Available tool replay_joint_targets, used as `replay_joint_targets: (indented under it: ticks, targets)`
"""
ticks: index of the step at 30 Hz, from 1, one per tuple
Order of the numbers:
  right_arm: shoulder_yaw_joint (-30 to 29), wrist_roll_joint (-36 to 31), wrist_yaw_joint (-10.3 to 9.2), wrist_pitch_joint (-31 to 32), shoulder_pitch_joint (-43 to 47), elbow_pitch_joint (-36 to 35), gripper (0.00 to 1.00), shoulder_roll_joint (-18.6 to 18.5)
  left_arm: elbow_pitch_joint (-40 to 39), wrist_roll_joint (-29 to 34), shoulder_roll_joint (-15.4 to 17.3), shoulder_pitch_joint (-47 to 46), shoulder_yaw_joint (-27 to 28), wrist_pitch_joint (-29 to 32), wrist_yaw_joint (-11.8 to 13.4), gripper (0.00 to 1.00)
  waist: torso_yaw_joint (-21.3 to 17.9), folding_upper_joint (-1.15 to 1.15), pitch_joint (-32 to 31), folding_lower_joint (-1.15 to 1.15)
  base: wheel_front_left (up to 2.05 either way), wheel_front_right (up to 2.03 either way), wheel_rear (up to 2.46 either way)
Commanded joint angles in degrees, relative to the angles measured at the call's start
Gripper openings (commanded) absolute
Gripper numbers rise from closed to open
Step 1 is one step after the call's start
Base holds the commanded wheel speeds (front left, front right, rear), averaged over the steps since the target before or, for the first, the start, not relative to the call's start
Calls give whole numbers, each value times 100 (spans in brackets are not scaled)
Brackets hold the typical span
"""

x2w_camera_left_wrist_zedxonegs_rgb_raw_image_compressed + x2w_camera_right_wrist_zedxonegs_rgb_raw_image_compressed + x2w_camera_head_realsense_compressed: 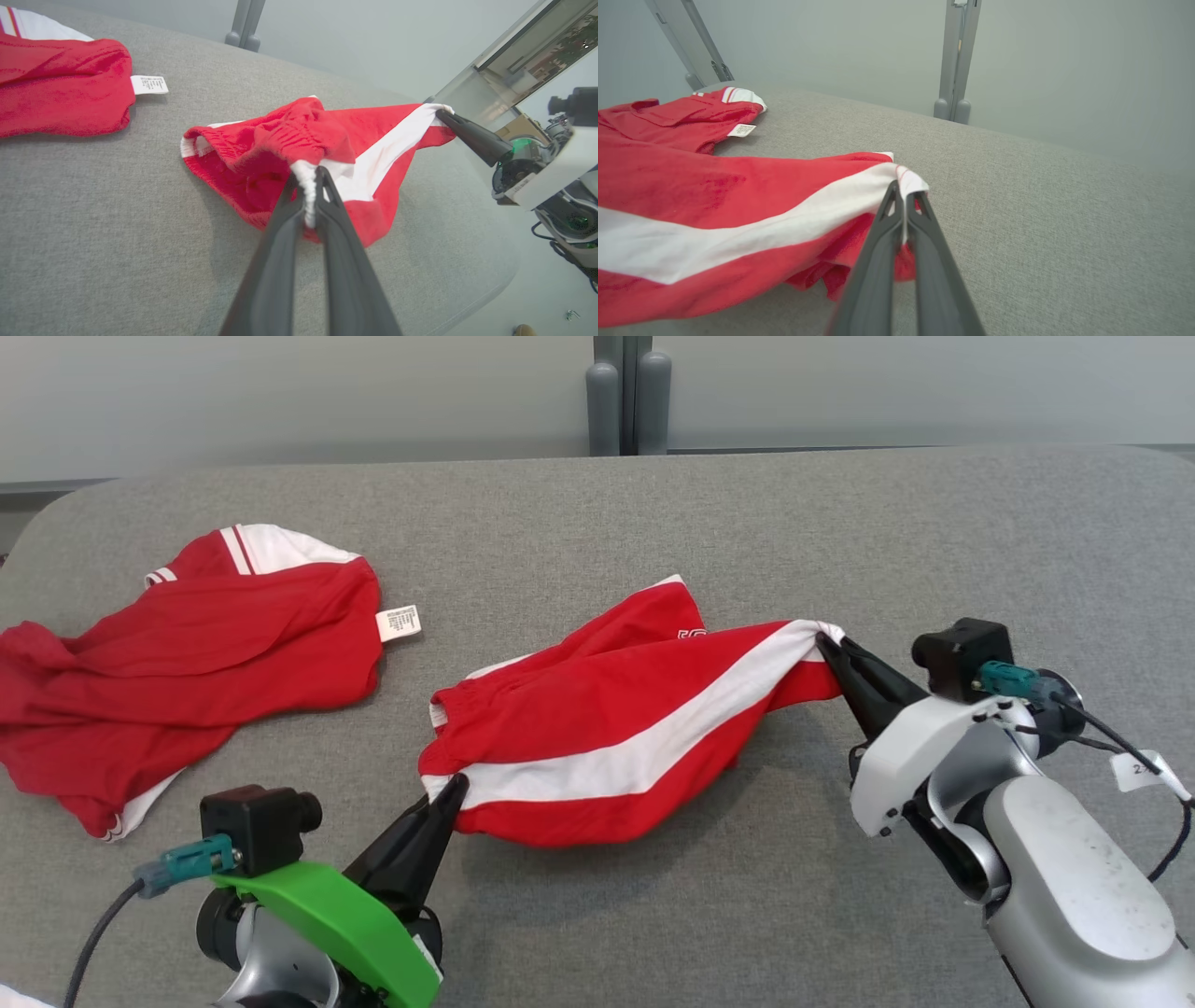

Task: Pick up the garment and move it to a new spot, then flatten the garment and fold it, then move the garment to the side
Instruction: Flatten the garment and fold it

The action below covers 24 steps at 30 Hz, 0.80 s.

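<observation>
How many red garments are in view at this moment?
2. The crumpled garment lies on the left, untouched. The striped garment is in the middle, pinched at opposite ends by the left gripper and the right gripper. Folds could hide another, though nothing suggests it.

- We see the shorts (597, 700) in bright red, with one broad white stripe running along the side and a white edge at the waistband.
- We see the second garment (187, 653) in the same red, its white trim crossed by thin red stripes, and its label (399, 623) white with dark print.
- We find the tabletop (653, 523) a plain mid-grey weave.
- We note black fingers on the left gripper (455, 787) and the right gripper (826, 642).
- We see the left wrist cover (327, 915) in vivid green, the right wrist cover (906, 747) in white, and the cable plugs (1004, 679) in teal.
</observation>
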Motion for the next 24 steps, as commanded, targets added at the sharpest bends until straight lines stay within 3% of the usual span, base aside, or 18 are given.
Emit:
replay_joint_targets:
  ticks: [1,9,16,20,24]
  targets:
    - [-96,187,-8,74,150,-217,0,-52,-169,-100,27,-80,22,48,-15,0,-32,0,-55,0,0,0,0]
    - [-863,1114,-8,571,759,-2165,0,-341,-1390,-568,119,-171,197,354,47,0,-207,0,-126,0,0,0,0]
    - [-1670,1727,-6,1140,1020,-4061,0,-271,-2506,-775,115,-496,531,433,243,0,-414,0,233,0,0,0,0]
    - [-2107,2088,-5,1524,829,-4792,0,-321,-2793,-920,284,-1059,736,675,312,0,-441,0,586,0,0,0,0]
    - [-2503,2357,-4,1887,381,-5085,0,-443,-2629,-1038,481,-2010,852,1030,383,0,-408,0,1059,0,0,0,0]
